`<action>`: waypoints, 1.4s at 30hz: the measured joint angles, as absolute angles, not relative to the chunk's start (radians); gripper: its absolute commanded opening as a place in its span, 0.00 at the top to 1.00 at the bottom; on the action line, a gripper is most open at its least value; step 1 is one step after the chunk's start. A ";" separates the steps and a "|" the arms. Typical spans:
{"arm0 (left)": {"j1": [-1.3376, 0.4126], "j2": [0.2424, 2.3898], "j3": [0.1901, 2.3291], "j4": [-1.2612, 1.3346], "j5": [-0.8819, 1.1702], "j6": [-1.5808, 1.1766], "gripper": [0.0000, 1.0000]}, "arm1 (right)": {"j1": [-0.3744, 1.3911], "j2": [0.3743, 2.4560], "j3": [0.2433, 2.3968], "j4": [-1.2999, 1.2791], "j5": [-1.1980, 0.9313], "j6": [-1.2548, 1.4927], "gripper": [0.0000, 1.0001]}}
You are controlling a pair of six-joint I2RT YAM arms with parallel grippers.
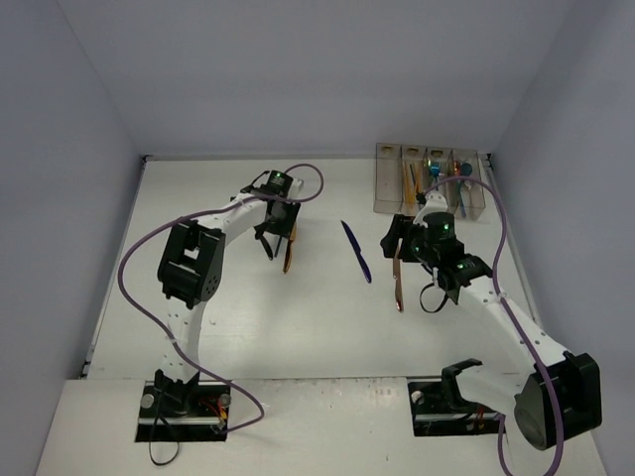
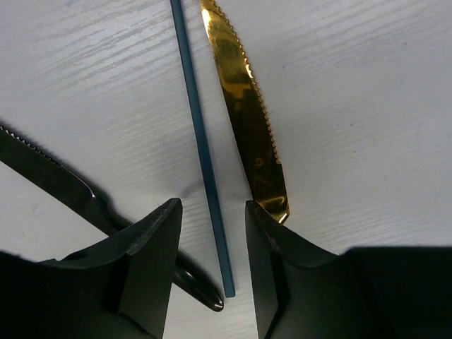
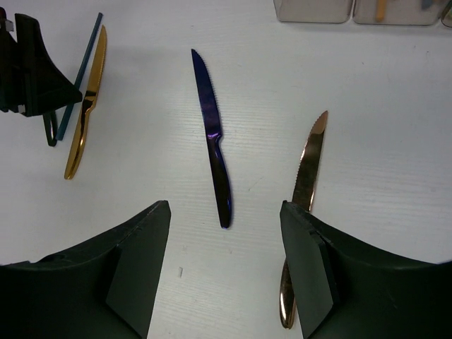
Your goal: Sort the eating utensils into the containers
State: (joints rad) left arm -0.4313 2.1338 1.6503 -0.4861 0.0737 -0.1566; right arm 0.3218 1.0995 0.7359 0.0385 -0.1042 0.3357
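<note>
Left gripper (image 2: 212, 206): I see jaws apart, straddling the teal chopstick (image 2: 201, 141); gold knife (image 2: 247, 113) at one o'clock.
Right gripper (image 3: 224, 206): unclenched, empty; purple knife (image 3: 212, 134) at twelve o'clock.

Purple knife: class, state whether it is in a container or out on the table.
Out. The purple knife lies flat on the white table, well apart from the clear containers.

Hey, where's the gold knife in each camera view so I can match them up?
Top external: the gold knife lies left of centre, at the left pincer.
Left wrist: upper middle, running down toward the pincer, beside a thin teal stick.
Right wrist: left side, beside that stick.
Shared landmark: the left pincer, next to the knife in every view.
</note>
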 measured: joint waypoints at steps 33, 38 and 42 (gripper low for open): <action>-0.411 2.074 1.627 -0.418 0.175 -0.323 1.00 | 0.434 1.094 0.746 0.040 -0.139 0.348 0.32; -0.411 1.836 1.478 -0.210 0.314 -0.490 1.00 | 0.534 1.101 0.799 0.048 -0.135 0.348 0.31; -0.422 1.704 1.376 -0.032 0.394 -0.626 1.00 | 0.614 1.124 0.843 0.086 -0.132 0.354 0.31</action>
State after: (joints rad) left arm -0.4218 1.7039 1.3760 -0.0320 0.3945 -0.6260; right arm 0.6137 1.1239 0.8426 0.0864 -0.1316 0.3537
